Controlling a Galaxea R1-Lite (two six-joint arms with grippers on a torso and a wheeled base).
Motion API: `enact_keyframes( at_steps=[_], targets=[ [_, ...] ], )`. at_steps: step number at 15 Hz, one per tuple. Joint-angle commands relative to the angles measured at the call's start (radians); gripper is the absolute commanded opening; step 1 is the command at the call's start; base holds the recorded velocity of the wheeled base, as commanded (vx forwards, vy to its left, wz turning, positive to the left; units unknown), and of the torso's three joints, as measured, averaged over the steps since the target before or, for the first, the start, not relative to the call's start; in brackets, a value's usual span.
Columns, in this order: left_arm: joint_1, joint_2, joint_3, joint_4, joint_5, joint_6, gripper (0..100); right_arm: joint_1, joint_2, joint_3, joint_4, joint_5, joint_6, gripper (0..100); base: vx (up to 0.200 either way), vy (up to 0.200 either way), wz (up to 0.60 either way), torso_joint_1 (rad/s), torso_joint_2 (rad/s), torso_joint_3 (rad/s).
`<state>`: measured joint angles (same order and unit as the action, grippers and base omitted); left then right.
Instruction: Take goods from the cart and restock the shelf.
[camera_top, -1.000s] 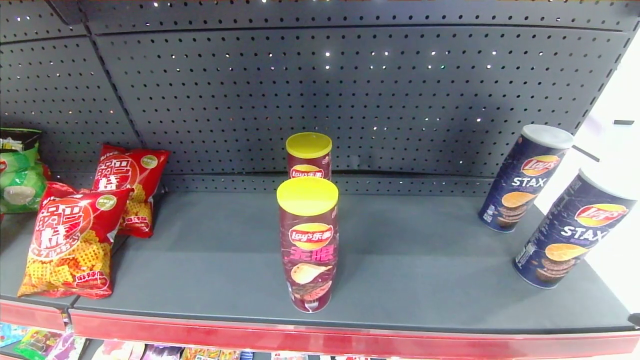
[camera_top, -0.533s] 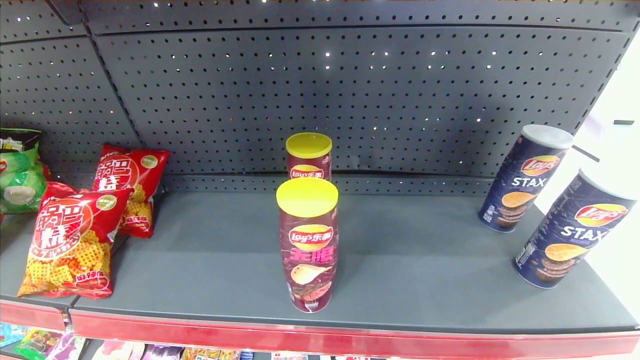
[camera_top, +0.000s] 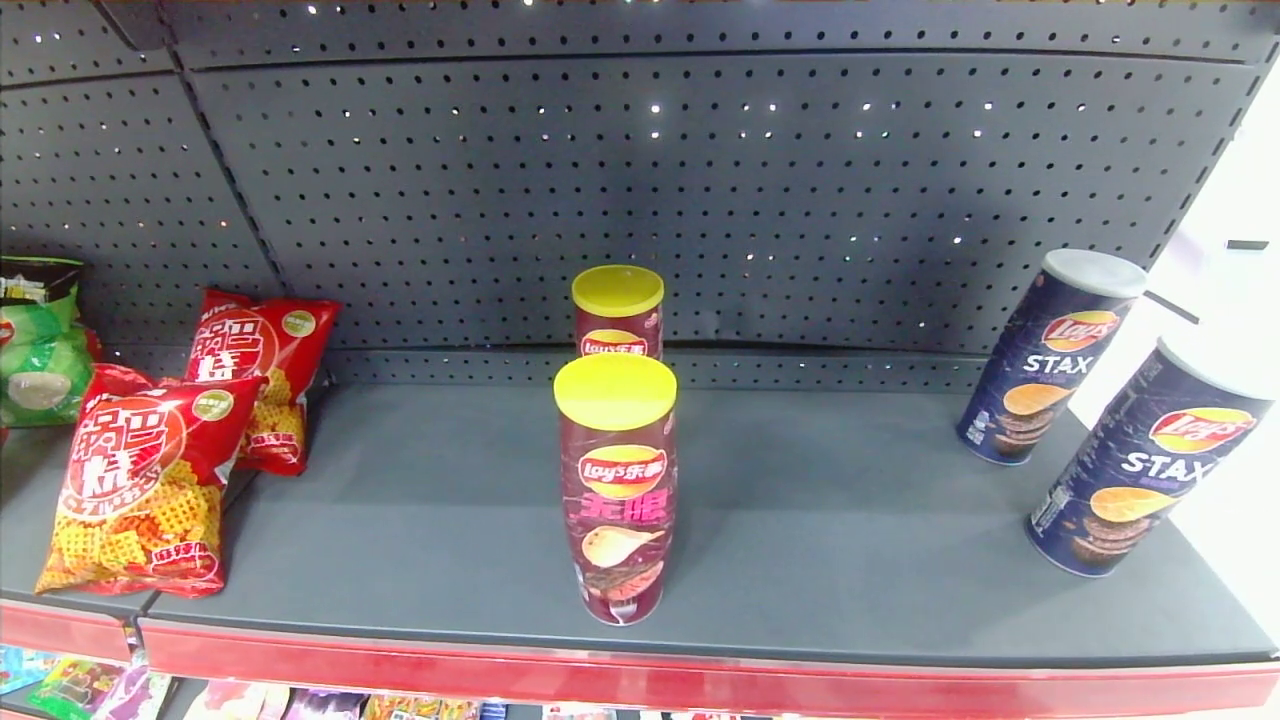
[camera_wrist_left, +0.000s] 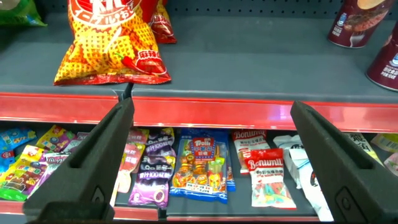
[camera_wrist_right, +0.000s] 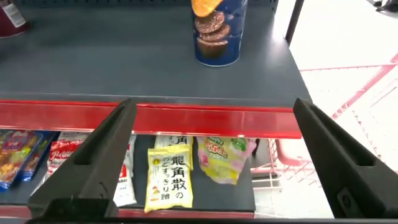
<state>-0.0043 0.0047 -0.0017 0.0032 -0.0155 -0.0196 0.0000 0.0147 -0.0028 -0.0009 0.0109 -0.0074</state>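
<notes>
— Question one: how do the jaws stand?
— Spread wide on both, nothing between them. The left gripper (camera_wrist_left: 211, 104) and the right gripper (camera_wrist_right: 214, 102) hang low before the shelf (camera_top: 850, 540), facing its red front lip.
— And the goods to fetch?
— None to be seen. Past the shelf's right end stands a pink wire frame (camera_wrist_right: 357, 87) (the cart, I'd judge); what lies in it I cannot tell.
— So which arm goes?
— The right one, I'd say. The frame lies off to that arm's own side, beyond the blue can (camera_wrist_right: 217, 31), while the left arm sits over by the red snack bag (camera_wrist_left: 109, 46), well apart from it.
— And where would the stock land?
— Mid-shelf, probably: two maroon cans (camera_top: 617, 500) stand upright there, one behind the other, well apart from the blue can. Goods like them carry a vertical long axis, so a side-on grip from the front would suit.
</notes>
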Motion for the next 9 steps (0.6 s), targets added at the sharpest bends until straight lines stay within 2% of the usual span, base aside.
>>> enact_keyframes(
  at_steps=[1,6,9],
  targets=[
    [0.0,0.001,0.0,0.0,0.0,0.0,100,0.0,-0.015,0.003,-0.001,0.0,0.003,100,0.0,0.0,0.0,0.0,0.0,0.0],
    [0.0,0.001,0.0,0.0,0.0,0.0,100,0.0,-0.015,0.003,0.001,-0.028,0.015,100,0.0,0.0,0.0,0.0,0.0,0.0],
    [0.0,0.001,0.0,0.0,0.0,0.0,100,0.0,-0.015,0.003,0.001,0.015,0.012,100,0.0,0.0,0.0,0.0,0.0,0.0]
  ],
)
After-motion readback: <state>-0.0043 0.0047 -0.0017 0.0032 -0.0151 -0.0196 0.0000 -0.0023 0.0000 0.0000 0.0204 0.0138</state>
